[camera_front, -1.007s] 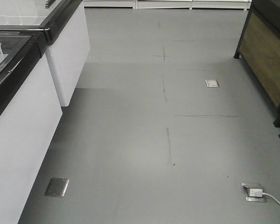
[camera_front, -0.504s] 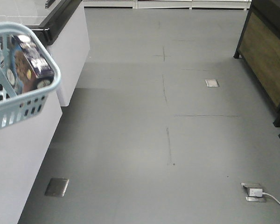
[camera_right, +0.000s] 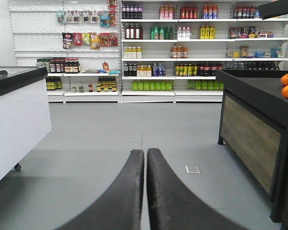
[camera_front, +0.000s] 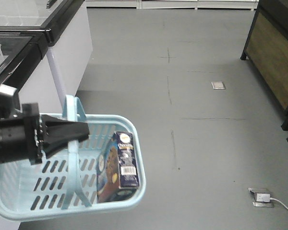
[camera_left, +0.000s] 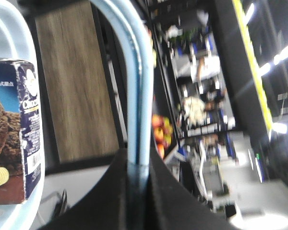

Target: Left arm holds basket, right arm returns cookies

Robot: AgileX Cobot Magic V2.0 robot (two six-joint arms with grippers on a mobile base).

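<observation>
Cookies [camera_front: 121, 165] lean in the basket [camera_front: 24, 182], just beyond the left gripper [camera_front: 81, 130].

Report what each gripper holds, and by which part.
Left gripper: shut on the basket, gripping its hoop handle. Right gripper: shut, holding nothing; the cookies sit in the basket.
</observation>
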